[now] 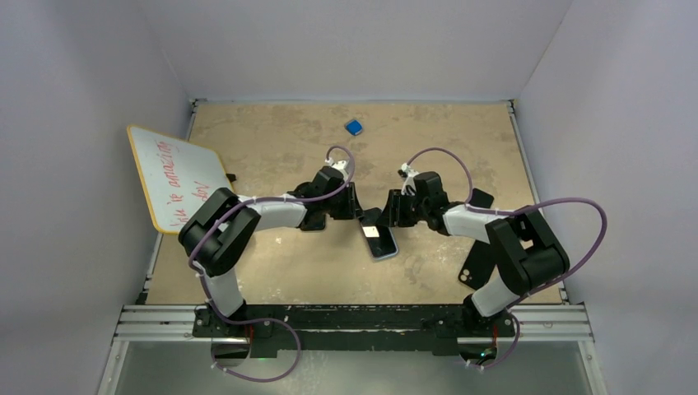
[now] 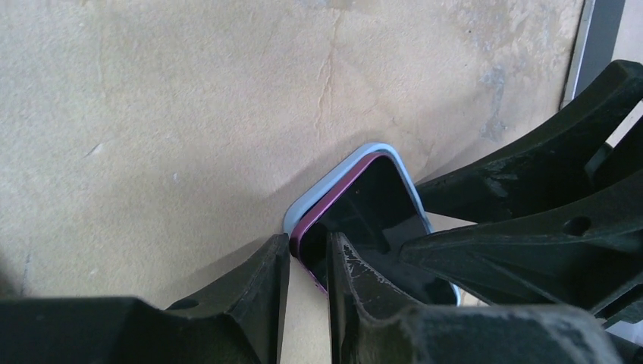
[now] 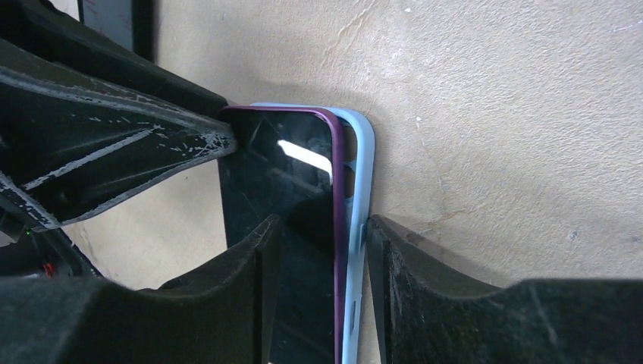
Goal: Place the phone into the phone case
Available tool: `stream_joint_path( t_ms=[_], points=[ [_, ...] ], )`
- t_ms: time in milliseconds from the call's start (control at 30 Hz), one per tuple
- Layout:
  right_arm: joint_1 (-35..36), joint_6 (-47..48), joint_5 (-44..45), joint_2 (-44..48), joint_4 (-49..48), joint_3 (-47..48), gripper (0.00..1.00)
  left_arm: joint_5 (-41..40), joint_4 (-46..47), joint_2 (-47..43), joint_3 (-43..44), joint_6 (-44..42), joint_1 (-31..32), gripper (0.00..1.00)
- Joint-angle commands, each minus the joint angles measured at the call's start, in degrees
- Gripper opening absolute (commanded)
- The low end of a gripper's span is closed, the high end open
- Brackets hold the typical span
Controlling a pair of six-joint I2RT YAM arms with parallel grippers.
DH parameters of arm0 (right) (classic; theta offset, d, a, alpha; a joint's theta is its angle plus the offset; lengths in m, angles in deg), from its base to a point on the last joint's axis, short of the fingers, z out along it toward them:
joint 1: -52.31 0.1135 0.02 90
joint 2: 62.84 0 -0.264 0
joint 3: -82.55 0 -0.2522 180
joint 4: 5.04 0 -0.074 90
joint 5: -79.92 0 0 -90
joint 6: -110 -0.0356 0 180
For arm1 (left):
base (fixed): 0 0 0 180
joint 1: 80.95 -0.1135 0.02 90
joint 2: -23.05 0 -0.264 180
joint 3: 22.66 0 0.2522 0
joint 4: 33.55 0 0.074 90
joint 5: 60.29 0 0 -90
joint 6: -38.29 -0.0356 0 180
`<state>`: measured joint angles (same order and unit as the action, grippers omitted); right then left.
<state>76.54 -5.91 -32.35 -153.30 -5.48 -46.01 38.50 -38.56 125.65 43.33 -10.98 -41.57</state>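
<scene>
At the middle of the worn tan table (image 1: pixel 272 136), the dark-screened, purple-edged phone (image 3: pixel 288 182) lies in the light blue phone case (image 3: pixel 362 189), its long edge not fully seated below the case rim. The left gripper (image 2: pixel 307 254) is nearly closed, straddling the phone's corner and the case wall. The right gripper (image 3: pixel 322 227) is partly open across the phone's long edge and the case wall.

Black arms (image 1: pixel 221 234) have white forearm links (image 1: pixel 276 212), purple cables (image 1: pixel 586 216), scuffed fingers (image 2: pixel 352 277).
</scene>
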Motion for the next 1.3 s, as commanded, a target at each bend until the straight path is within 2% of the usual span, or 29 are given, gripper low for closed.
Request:
stream_joint_path(
  t_ms=[0,200,300,400,500,667,767,933,1067,1167,1267],
  points=[
    [0.21,-0.78,-3.96,-0.13,-5.18,-1.28,0.46,4.03,2.57,1.98,3.1,-1.03,1.73,0.24],
    [0.26,-1.15,-3.49,0.51,-4.65,-2.57,0.45,6.5,5.85,2.08,2.29,1.13,3.23,0.24],
    [0.21,-1.08,-1.84,1.55,-3.71,-2.86,0.44,4.43,2.07,1.01,3.1,1.52,3.22,0.24],
    [0.21,-0.81,-0.23,2.68,-0.41,-2.21,0.44,1.72,-1.13,-1.68,2.85,2.2,3.2,0.33],
    [0.25,-0.83,2.26,5.46,4.71,-1.73,0.5,0.88,-2.78,-4.54,1.9,3.12,3.17,0.38],
    [0.29,-1.02,3.72,9.3,9.3,-2.86,0.61,3.76,-0.64,-7.65,-2.26,6.71,3.39,0.39],
    [0.32,-1.33,3.2,10.41,10.93,-4.11,0.62,5.33,1.71,-8.29,-5.08,8.84,3.88,0.37],
    [0.31,-2.91,3.06,11.61,10.74,-6.73,0.62,9.44,2.33,-4.96,-4.33,9.03,4.93,0.36],
    [0.45,-3.94,-0.11,11.89,9.02,-8.87,0.6,10.47,5.02,-3.07,-5.24,10.92,7.07,0.3],
    [1.2,-5.87,-2.38,12.23,6.94,-10.28,0.58,9.32,5.56,-2.84,-6.06,11.34,7.95,0.15],
    [3.42,-11.2,-4.86,12.79,2.17,-12.13,0.55,9.14,3.5,-2.96,-5.17,10.48,7.95,0.07]
  ],
)
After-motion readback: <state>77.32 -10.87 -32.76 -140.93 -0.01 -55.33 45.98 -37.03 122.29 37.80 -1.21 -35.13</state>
